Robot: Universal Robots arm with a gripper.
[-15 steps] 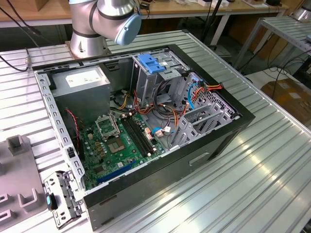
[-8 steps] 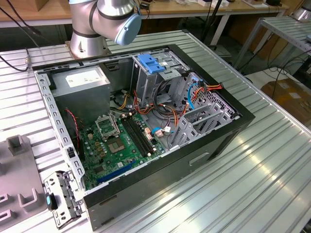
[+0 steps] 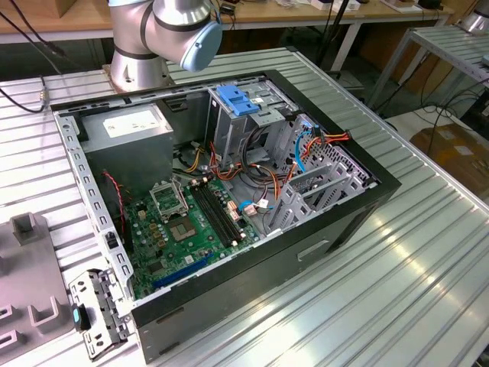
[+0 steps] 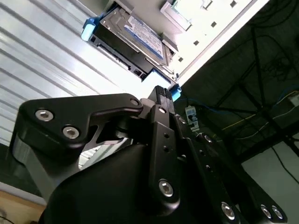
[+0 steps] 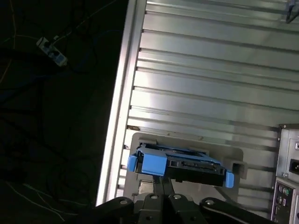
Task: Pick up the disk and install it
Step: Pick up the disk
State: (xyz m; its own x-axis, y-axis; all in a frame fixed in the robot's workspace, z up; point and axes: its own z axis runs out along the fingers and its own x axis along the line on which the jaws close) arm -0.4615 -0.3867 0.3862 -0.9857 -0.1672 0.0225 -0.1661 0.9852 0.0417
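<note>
Exterior view: one arm stands on the ribbed metal table behind an open computer case. Its base column and a blue-capped joint show, and the rest runs out of frame. Inside the case are one grey power supply with a white sticker, one green motherboard and one flat blue latch on top of the drive cage. Bundled cables lie between them. On the exterior view's left, one loose metal bracket lies on the table just beside the case.

Second wrist view: the gripper reaches towards one disk, which stands on edge. The tip of the near finger is above the corner of its blue bracket. This view gives the label face, white and blue.

First wrist view: the same disk is seen edge-on, connector side towards the camera. It rests on one grey plate at the table's edge, near the rear panel of the case. The jaws lie drawn close together with only a thin line between them. Their tips are above the near edge of the bracket, and whether they pinch it cannot be told. Past the table's edge, one socket strip lies among cables on the dark floor
</note>
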